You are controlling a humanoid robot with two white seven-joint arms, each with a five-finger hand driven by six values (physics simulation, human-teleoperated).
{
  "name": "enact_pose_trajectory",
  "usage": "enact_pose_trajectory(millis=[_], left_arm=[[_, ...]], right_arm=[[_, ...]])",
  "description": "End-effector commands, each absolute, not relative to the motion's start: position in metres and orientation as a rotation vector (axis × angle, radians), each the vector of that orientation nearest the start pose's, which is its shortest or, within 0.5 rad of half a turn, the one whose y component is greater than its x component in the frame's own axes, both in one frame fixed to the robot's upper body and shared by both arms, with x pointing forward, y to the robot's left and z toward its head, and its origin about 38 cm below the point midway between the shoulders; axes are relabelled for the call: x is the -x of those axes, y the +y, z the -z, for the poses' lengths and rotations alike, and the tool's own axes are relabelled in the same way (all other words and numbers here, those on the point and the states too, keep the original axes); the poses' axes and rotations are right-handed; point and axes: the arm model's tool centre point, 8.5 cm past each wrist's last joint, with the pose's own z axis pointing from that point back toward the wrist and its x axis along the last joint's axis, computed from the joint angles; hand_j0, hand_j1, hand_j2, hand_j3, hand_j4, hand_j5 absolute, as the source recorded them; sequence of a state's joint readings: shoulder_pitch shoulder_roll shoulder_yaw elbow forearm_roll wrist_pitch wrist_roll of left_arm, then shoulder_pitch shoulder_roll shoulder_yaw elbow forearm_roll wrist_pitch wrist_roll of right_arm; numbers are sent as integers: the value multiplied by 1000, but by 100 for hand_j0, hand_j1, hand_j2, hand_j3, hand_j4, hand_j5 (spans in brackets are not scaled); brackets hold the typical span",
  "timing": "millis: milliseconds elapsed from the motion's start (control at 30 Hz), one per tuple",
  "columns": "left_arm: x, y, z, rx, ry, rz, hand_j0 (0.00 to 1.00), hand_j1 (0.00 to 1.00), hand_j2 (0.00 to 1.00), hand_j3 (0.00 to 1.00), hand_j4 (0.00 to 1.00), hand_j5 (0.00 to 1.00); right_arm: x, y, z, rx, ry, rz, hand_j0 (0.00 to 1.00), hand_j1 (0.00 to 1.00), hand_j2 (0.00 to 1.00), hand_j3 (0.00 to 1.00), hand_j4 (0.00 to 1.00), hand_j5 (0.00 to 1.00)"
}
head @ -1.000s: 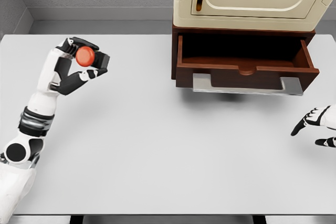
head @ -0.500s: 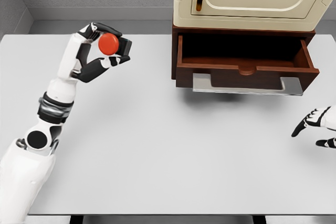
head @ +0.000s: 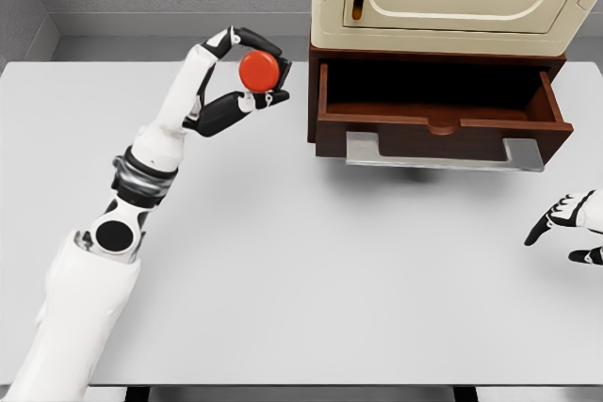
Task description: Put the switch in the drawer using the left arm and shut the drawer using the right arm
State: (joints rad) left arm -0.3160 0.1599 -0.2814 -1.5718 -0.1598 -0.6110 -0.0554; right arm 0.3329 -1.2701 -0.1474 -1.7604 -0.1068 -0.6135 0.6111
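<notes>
Just left of the cabinet, above the tabletop, the left hand holds the switch clear of the surface. The fingers are clenched around it: some curl over the top, and the thumb side presses from below. The red button cap faces the camera, so the dark body behind it is mostly hidden (I can't tell how deep the grip sits on it).

The switch is near the drawer's left wall but outside it, not yet over the opening. Held high like this, it looks set to pass over the drawer wall rather than hit it, judging by height in this view alone.

The drawer is pulled fully out under the cream cabinet, and its interior is dark and looks empty as far as the shadow lets me see. The open top gives room for a drop from above. The metal handle on the drawer front faces the robot.

The right hand sits low at the right edge of the tabletop with its fingers released and holding nothing. It is parked well apart from the drawer, probably to keep the left arm's path free. It is on the drawer's side for the later push.

Step in hand: carry the switch to the drawer. Next it needs to go rightwards over the wall and then be released inside. The risk is clipping the drawer's left edge or the cabinet corner.
</notes>
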Motion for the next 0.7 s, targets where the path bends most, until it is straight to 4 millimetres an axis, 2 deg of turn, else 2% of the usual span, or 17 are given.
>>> enact_pose_trajectory(millis=[0, 400, 667], left_arm=[[-400, 153, -219, 18, -2409, 757, 40, 40, 40, 40, 40, 40], [-405, 110, -242, -67, -2472, 931, 40, 40, 40, 40, 40, 40], [-418, 85, -255, -155, -2424, 1067, 40, 40, 40, 40, 40, 40]], right_arm=[[-291, -424, -244, 139, -1268, -1853, 66, 66, 66, 66, 66, 66], [-291, -424, -244, 138, -1266, -1854, 66, 66, 66, 66, 66, 66], [-291, -424, -245, 139, -1264, -1855, 66, 66, 66, 66, 66, 66]])
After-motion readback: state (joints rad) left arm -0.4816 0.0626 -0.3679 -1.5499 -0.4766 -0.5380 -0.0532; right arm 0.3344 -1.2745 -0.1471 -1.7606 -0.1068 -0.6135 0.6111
